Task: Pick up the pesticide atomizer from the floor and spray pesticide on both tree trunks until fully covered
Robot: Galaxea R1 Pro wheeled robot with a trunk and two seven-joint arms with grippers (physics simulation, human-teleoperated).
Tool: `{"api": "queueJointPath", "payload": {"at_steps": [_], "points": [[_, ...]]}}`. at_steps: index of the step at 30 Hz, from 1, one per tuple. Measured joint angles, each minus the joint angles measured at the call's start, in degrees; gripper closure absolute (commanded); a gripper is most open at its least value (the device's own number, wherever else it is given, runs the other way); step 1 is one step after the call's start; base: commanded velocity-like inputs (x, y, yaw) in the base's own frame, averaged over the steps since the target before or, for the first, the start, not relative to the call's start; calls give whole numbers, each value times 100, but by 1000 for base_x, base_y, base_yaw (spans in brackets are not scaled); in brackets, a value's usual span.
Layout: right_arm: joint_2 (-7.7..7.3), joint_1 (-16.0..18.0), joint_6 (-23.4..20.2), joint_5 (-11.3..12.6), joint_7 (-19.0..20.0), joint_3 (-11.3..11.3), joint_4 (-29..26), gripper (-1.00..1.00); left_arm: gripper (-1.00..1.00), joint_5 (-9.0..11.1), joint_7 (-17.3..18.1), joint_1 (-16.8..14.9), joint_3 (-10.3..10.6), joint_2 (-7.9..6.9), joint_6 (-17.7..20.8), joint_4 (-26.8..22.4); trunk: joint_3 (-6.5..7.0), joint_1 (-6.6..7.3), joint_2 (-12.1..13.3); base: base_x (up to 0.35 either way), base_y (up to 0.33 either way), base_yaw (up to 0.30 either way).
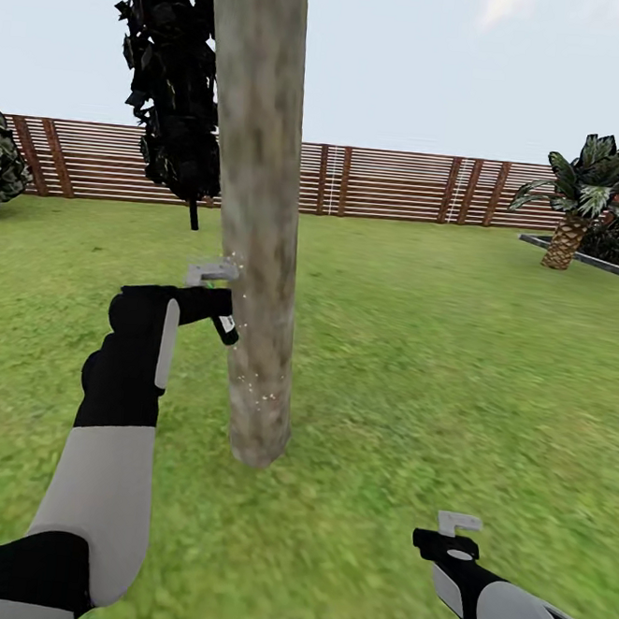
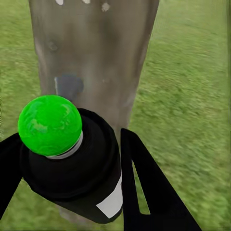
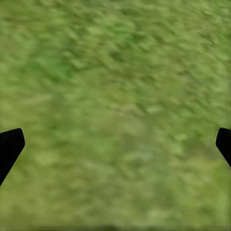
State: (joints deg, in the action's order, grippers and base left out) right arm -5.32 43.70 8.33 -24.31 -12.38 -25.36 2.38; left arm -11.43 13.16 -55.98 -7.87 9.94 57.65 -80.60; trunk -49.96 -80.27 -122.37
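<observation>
One tree trunk [image 1: 257,249], grey-brown and mottled, rises from the grass straight ahead. My left gripper [image 1: 214,307] is shut on the pesticide atomizer [image 1: 222,323], a slim black bottle with a round green top, held right against the trunk's left side. White pesticide specks [image 1: 251,384] dot the lower trunk. In the left wrist view the atomizer [image 2: 72,163] shows a green knob and white label between my fingers [image 2: 144,187], facing the trunk [image 2: 96,57] close up. My right gripper [image 1: 457,536] hangs low at the right, open over grass, fingertips [image 3: 9,147] wide apart.
A brown slatted fence [image 1: 395,186] closes the lawn's far side. A dark conifer [image 1: 174,82] stands behind the trunk at left, and a short palm [image 1: 582,202] in a stone-edged bed [image 1: 586,259] sits at far right. Open grass lies all around.
</observation>
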Motion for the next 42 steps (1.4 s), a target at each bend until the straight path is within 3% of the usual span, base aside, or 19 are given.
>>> {"api": "queueJointPath", "payload": {"at_steps": [6, 12, 23, 30, 33, 42], "points": [[0, 1, 0, -1, 0, 1, 0, -100, 100, 4, -3, -863, 82, 0, 0, 409, 1, 1, 0, -3, 0, 0], [0, 1, -1, -1, 0, 1, 0, -100, 100, -12, -4, -1498, 76, 0, -3, 773, 0, 0, 0, 0, 0, 0], [0, 5, -1, -1, 0, 1, 0, -100, 100, -4, -4, -1620, 4, 0, -8, 597, 0, -1, 0, -123, 21, 0], [0, 3, 0, -1, 0, 1, 0, -100, 100, -6, -17, -1701, 111, 0, -17, 632, 0, 0, 0, -20, 3, 0], [0, 1, -2, -1, 0, 1, 0, -100, 100, -6, -26, -1999, 116, 0, -23, 814, 0, 0, 0, -2, 0, 0], [9, -1, 1, -1, 0, 1, 0, -100, 100, -17, -35, -3426, -11, -1, -25, 2005, 1, 1, -1, 0, 0, 0]]}}
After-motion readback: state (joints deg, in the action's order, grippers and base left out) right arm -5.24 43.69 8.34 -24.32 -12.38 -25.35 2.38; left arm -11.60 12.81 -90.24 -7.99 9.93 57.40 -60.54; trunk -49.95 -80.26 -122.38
